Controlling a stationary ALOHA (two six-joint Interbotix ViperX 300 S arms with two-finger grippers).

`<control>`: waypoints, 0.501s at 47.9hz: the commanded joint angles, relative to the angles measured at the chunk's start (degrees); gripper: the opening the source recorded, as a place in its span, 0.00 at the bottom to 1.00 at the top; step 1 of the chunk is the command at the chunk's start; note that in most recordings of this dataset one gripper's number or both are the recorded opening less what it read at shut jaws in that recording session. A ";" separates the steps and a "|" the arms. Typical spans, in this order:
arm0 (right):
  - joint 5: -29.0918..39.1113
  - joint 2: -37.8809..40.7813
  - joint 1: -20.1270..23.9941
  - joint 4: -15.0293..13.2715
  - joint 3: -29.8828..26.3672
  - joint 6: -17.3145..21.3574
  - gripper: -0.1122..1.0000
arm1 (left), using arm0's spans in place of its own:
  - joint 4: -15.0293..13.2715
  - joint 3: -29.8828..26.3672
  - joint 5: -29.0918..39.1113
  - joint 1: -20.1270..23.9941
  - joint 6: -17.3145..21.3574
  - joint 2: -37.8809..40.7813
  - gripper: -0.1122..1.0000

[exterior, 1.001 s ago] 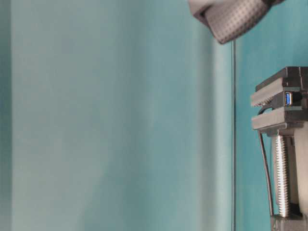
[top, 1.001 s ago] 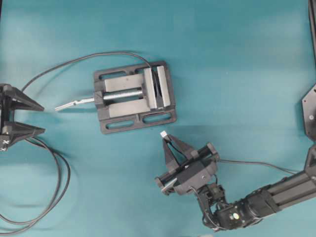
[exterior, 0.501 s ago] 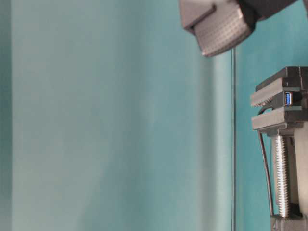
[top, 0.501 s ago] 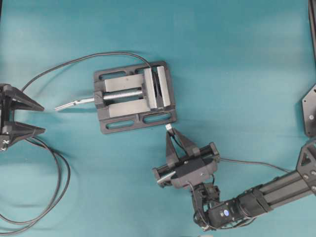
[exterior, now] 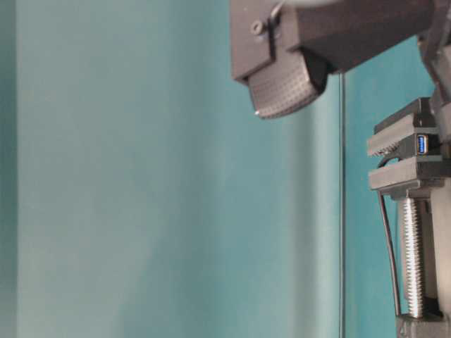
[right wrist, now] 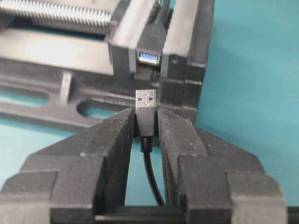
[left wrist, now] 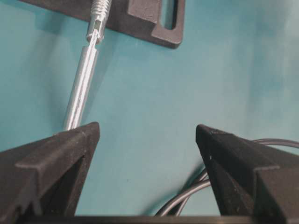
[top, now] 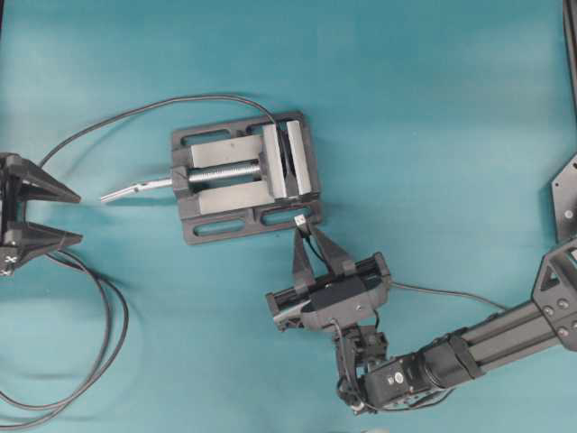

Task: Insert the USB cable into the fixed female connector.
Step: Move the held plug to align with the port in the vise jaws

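My right gripper (top: 303, 227) is shut on the USB cable's grey plug (top: 299, 219), at the vise's (top: 243, 176) front right corner. In the right wrist view the plug (right wrist: 145, 100) sticks out from between the fingers of that gripper (right wrist: 145, 119), its metal tip aimed at the fixed female connector (right wrist: 149, 57) with a short gap between them. The connector's blue socket (exterior: 421, 144) is clamped in the vise jaws. One right finger (exterior: 282, 88) shows in the table-level view. My left gripper (top: 79, 216) (left wrist: 147, 128) stands open and empty at the far left.
The vise's silver screw handle (top: 135, 189) (left wrist: 81, 93) points at the left gripper. The connector's long dark cable loops (top: 108, 334) (left wrist: 187, 196) lie at the lower left. The USB cable's tail (top: 451, 293) runs right along the right arm.
My right gripper has carried the plug a short way to the vise's front edge, lined up with the socket. The left gripper has not moved.
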 commanded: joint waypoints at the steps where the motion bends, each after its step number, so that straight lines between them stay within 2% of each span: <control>1: -0.70 -1.05 -0.53 0.00 -1.49 0.00 0.29 | 0.26 -0.62 -0.35 0.09 -0.70 0.44 0.99; 24: -0.88 -1.05 -2.20 1.23 -3.25 0.09 0.29 | 0.18 -0.62 -0.35 0.09 -0.70 0.35 0.99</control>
